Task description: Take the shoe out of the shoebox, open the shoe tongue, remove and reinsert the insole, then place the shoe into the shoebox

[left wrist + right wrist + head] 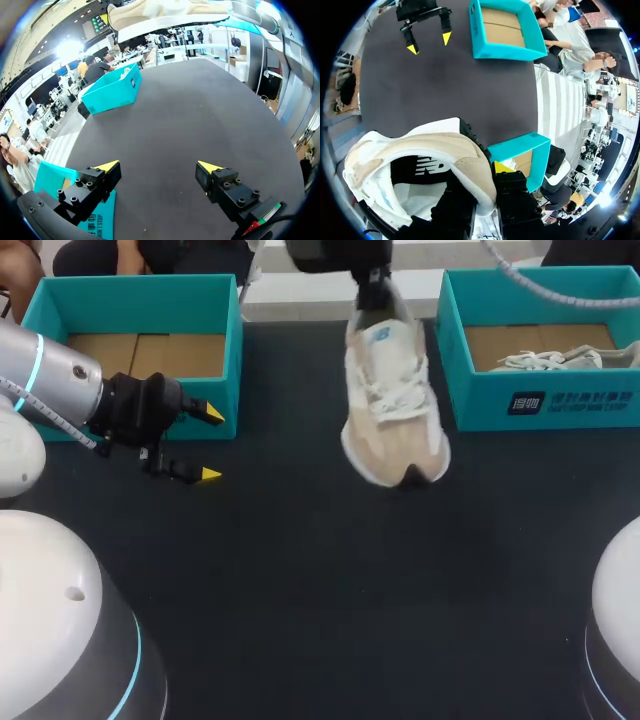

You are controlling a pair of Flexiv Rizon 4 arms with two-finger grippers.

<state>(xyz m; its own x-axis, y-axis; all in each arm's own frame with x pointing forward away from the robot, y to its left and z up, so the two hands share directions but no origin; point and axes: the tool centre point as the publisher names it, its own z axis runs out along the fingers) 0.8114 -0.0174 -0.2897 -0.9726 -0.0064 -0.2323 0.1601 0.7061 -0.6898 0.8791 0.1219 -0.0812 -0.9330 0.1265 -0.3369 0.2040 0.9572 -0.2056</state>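
Observation:
A beige and white shoe (pixel 393 390) hangs toe-down above the middle of the table. My right gripper (pixel 374 288) is shut on its heel. In the right wrist view one finger sits inside the shoe (pixel 420 160) and the yellow-tipped one outside the heel, so the right gripper (pixel 485 172) pinches the heel wall. An empty teal shoebox (pixel 140 295) with a cardboard floor stands at the back left. In front of it my left gripper (pixel 210 444) stands open and holds nothing. Its fingers (pixel 107 166) stand wide apart over bare table, with the shoe (pixel 170 12) far to the right.
A second teal shoebox (pixel 540 400) at the back right holds another pale shoe (pixel 560 360). That box (pixel 112 90) lies far to the right of my left gripper (pixel 159 167). The table (pixel 320 580) is dark, and my arms' white bases fill both front corners.

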